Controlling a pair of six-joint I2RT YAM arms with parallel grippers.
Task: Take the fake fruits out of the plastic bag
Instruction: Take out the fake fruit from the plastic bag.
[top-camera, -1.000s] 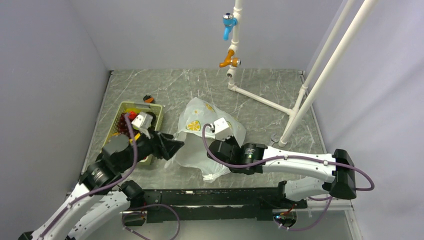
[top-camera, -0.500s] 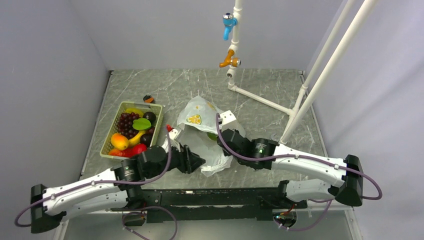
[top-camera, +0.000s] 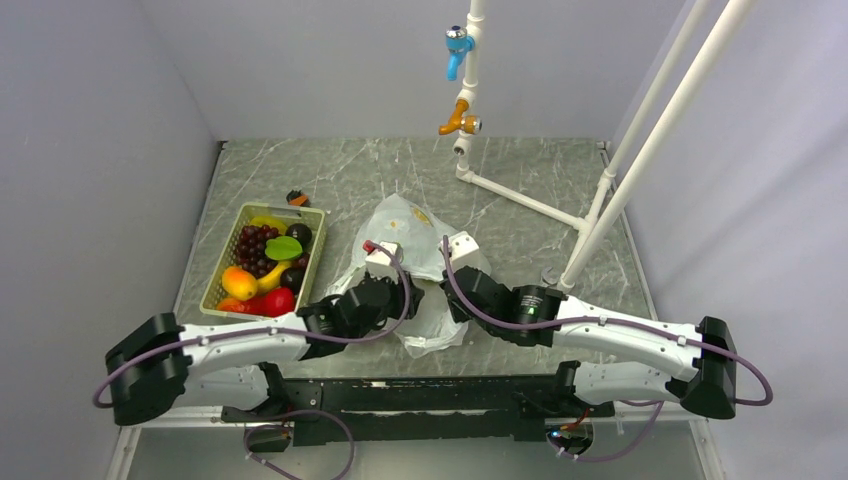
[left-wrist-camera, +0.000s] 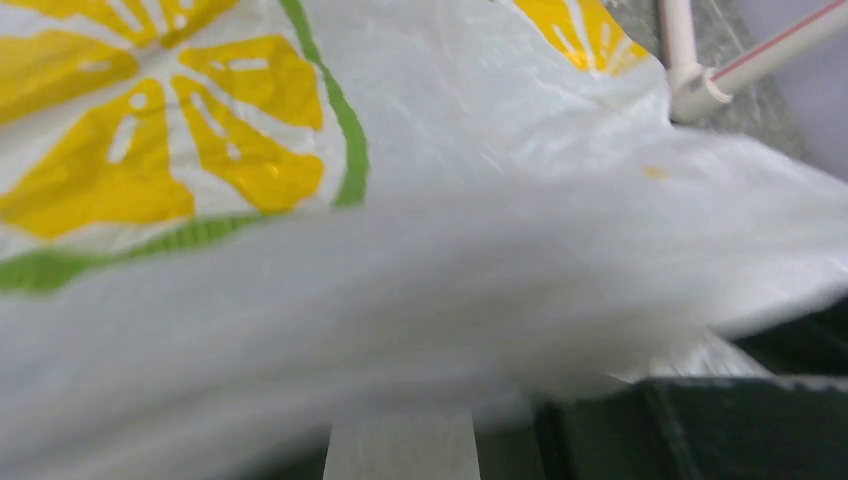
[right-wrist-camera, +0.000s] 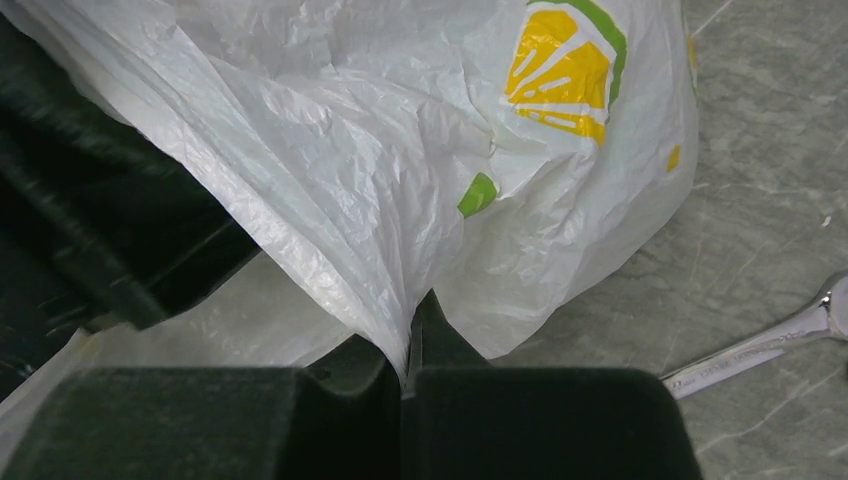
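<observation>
Right tool (right-wrist-camera: 405, 372): pressed together, pinching a fold of the bag (right-wrist-camera: 400, 150). The thin film comes up from between the two dark fingers.
Right tool, top view: it is at the right side of the bag, and the arm comes in low from the right.
Left tool (top-camera: 402, 297): it is at the near-left side of the bag, against the film. Its wrist view is filled with blurred white plastic, so I cannot tell if it is spread or pressed together.
Bag (top-camera: 400, 225): it lies crumpled on the surface (top-camera: 350, 170), about in the middle, between the two tools. It is white, with yellow lemon slices and green leaves printed on it. What is inside I cannot tell.
Fruits (top-camera: 262, 268): they lie in the tray (top-camera: 312, 240), left of the bag and apart from it. Purple grapes (top-camera: 254, 246) are at the far end, with a green piece beside them. An orange piece, a red one and a yellow one are nearer.
Tray: rectangular, pale, on the left part of the surface.
Wrench (right-wrist-camera: 760, 345): it lies flat on the surface beside the bag, in the right wrist view.
Pipe frame (top-camera: 520, 200): white, it stands at the far right of the surface, behind the bag.
</observation>
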